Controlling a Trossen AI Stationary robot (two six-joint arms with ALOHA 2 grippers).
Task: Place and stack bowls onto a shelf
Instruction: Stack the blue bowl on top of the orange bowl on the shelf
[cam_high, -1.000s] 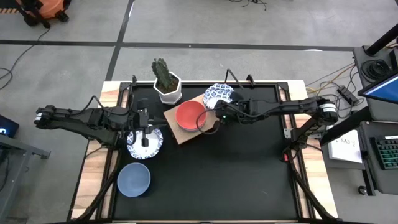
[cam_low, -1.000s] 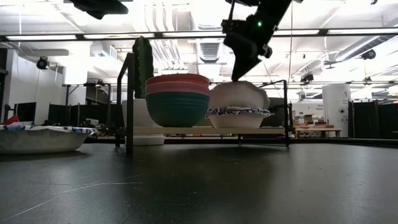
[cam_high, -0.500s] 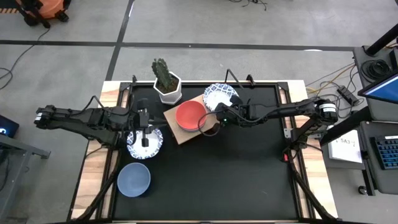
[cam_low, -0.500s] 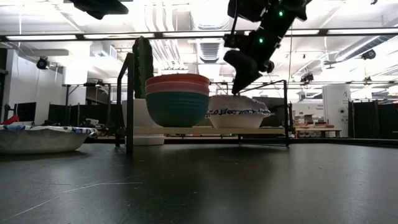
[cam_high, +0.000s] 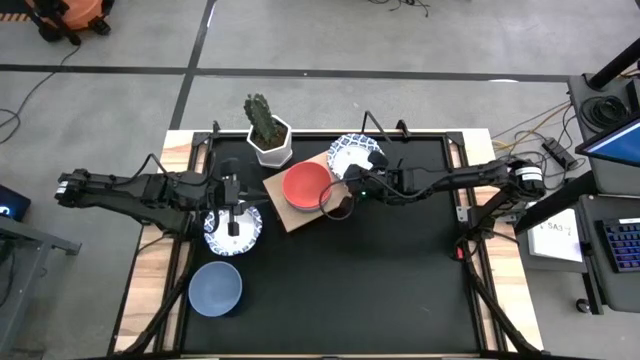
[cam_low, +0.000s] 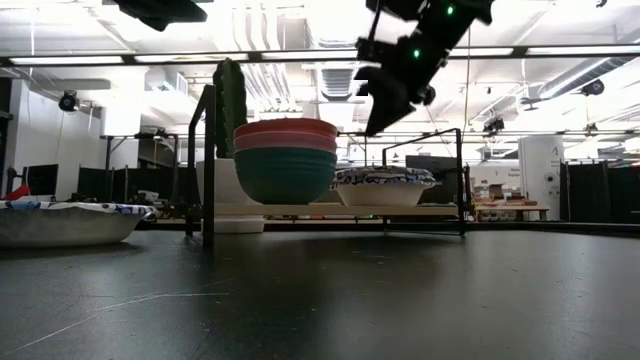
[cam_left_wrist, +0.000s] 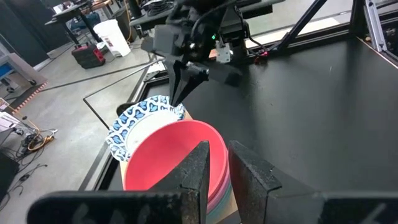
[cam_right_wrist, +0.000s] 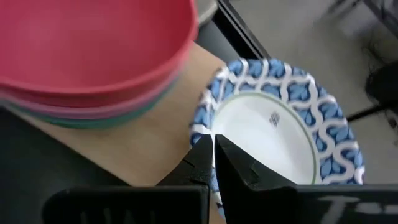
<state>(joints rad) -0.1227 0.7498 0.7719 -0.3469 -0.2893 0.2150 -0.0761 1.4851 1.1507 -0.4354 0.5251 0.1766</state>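
Wooden shelf (cam_high: 292, 214) at the upper middle of the overhead frame, tilted on the black table (cam_high: 400, 290), just below the white cactus pot (cam_high: 271, 146). Carries two stacks: red bowl (cam_high: 306, 186) on top of a pink and a green one at the frame's centre, seen from the table-level camera as one nested pile (cam_low: 285, 160) left of centre; patterned bowl (cam_high: 355, 154) with blue scalloped rim to its upper right, touching or nearly touching the red one, sitting on the board's far end (cam_low: 383, 187).

Right gripper (cam_high: 345, 187) just right of the red bowl, at the near edge of the patterned bowl, raised above it in the table-level frame (cam_low: 372, 122), clear of the rim. Fingers pressed together, pinching nothing; own camera shows both dark tips (cam_right_wrist: 213, 152) meeting over the patterned rim (cam_right_wrist: 280, 124), with the red stack (cam_right_wrist: 93, 50) in that frame's upper left and bare board (cam_right_wrist: 140, 146) between.

Left gripper (cam_high: 232, 222) at middle left of the overhead frame, over a second patterned bowl (cam_high: 232, 232) lying on the table. Fingers (cam_left_wrist: 199, 168) stand a narrow slit apart in the wrist frame; cannot tell whether anything sits between them. Same camera looks across at the red stack (cam_left_wrist: 174, 155) and the other arm's gripper (cam_left_wrist: 180, 78).

Blue bowl (cam_high: 215, 287) alone at the lower left of the overhead frame, well apart from the shelf.
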